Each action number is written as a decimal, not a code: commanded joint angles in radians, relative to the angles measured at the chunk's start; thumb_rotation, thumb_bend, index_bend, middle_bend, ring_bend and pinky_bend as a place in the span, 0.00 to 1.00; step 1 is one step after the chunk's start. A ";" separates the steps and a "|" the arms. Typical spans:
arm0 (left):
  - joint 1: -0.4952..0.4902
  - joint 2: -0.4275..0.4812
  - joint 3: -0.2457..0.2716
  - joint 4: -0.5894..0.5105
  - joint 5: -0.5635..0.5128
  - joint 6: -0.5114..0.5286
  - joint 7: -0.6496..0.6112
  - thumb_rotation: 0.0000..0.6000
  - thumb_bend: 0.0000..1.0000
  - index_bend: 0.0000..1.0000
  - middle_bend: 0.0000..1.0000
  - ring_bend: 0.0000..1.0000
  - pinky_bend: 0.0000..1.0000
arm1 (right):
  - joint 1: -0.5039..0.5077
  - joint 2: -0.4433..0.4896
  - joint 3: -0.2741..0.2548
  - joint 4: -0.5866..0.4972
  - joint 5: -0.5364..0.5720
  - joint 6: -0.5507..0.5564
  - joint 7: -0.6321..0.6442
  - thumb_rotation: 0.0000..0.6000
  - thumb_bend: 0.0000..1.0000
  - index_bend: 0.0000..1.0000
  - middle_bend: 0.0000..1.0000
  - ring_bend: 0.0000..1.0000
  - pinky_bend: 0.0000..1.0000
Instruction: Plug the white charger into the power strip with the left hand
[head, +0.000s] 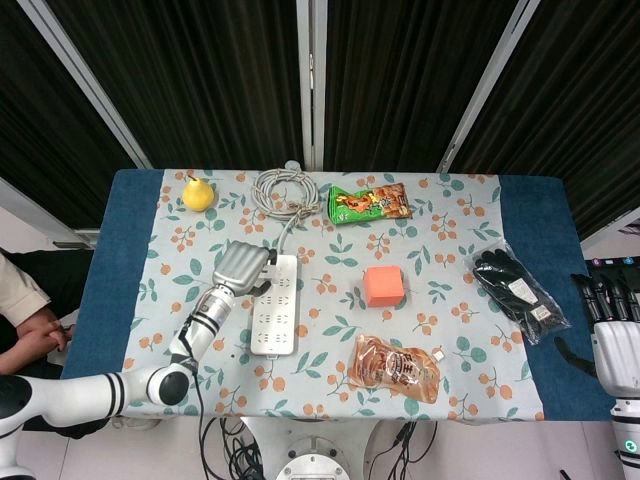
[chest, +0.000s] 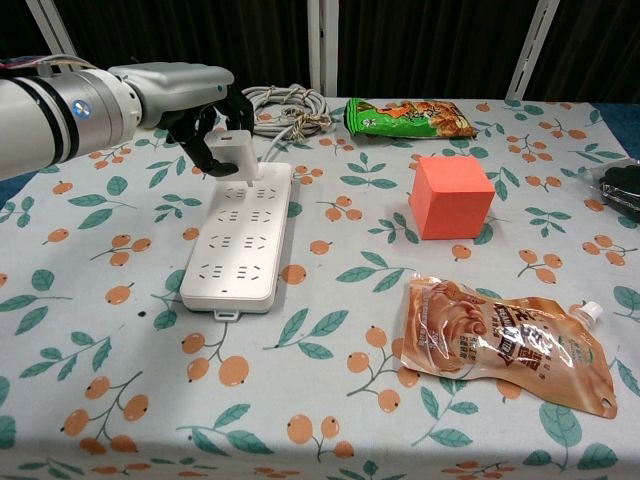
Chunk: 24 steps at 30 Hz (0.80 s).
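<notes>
White charger (chest: 233, 152) held in left hand (chest: 205, 118), prongs down, just above far end of power strip (chest: 241, 233); contact with the sockets unclear. Strip lies flat on floral tablecloth (chest: 330, 350), cable coil (chest: 281, 106) behind it. Right hand (head: 612, 335) at table's right edge, fingers spread, holding nothing.
</notes>
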 joint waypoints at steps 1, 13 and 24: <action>-0.011 -0.002 0.009 -0.008 -0.018 0.004 0.011 1.00 0.42 0.70 0.79 0.64 0.74 | -0.001 0.001 0.000 0.001 0.003 0.000 0.002 1.00 0.15 0.00 0.12 0.00 0.01; -0.027 0.005 0.044 0.020 -0.009 -0.013 -0.023 1.00 0.42 0.70 0.79 0.64 0.73 | -0.002 -0.001 0.000 0.003 0.008 -0.002 0.003 1.00 0.15 0.00 0.12 0.00 0.01; -0.035 0.006 0.056 0.043 0.004 -0.014 -0.053 1.00 0.42 0.70 0.79 0.64 0.73 | -0.001 0.000 0.001 -0.004 0.013 -0.005 -0.008 1.00 0.15 0.00 0.12 0.00 0.01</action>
